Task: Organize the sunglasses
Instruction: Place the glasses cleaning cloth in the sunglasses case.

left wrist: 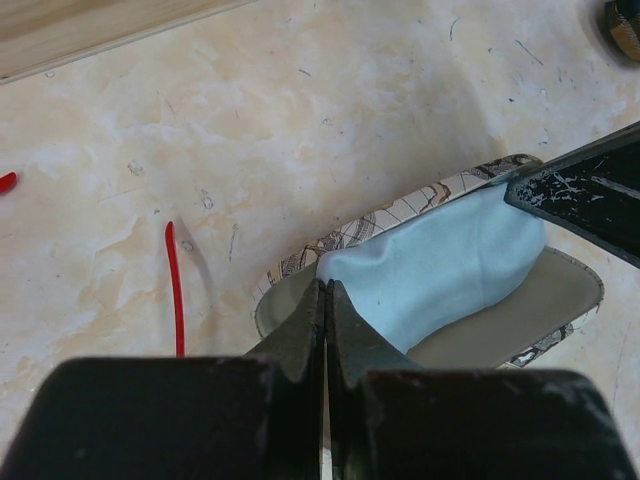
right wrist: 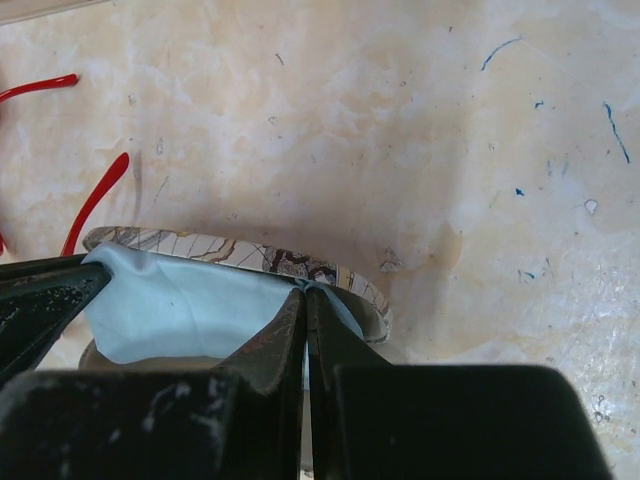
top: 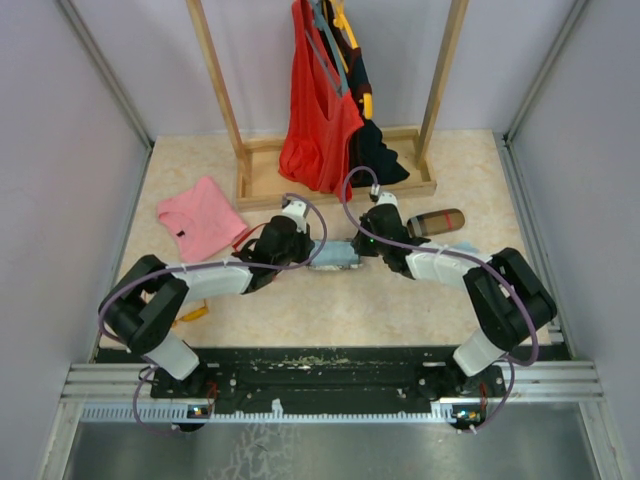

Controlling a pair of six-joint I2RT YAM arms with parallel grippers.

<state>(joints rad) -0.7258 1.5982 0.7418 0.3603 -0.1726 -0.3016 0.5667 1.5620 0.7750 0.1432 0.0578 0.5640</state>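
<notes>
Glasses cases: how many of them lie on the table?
2. The patterned case lies at the centre under a light blue cloth; the brown case lies to its right.

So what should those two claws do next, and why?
Probably lay the blue cloth down into the open case and let go of it. The left claw and the right claw are each shut on an end of it, it covers the case's hollow, and the sunglasses lie on the table beside it.

— How much of the sunglasses [left wrist: 176, 290] shows?
— Only slim red arms, cut off at the wrist views' edges. From above, too small to tell.
— The case [left wrist: 565, 300]?
— The cloth [left wrist: 440, 265] hides most of its inside.
</notes>
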